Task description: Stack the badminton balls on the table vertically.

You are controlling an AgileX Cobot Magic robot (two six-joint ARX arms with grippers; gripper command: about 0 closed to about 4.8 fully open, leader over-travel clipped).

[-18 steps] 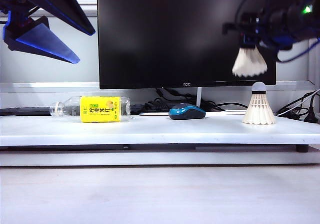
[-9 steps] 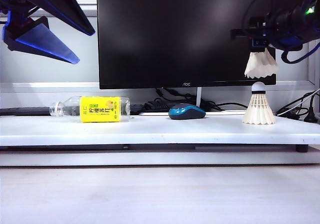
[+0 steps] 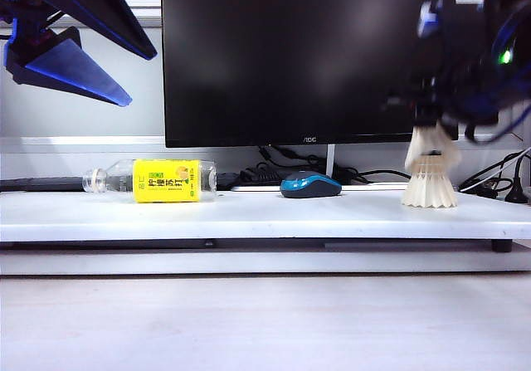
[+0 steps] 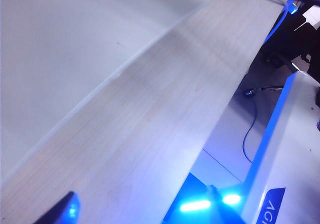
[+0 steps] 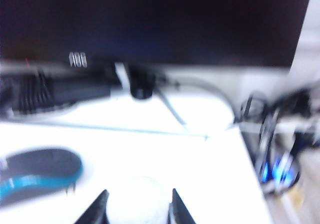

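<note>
right wrist view blurred; upper badminton ball smeared; left gripper cut off.

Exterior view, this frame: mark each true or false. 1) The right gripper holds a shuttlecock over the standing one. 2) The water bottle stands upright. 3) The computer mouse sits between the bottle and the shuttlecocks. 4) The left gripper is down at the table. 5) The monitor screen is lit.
1) True: the right gripper has the upper shuttlecock on top of the standing shuttlecock on the white table.
2) False: the yellow-labelled water bottle lies on its side.
3) True: the blue-black computer mouse is between them.
4) False: the left gripper hangs high at upper left, jaws open.
5) False: the monitor is dark.
</note>
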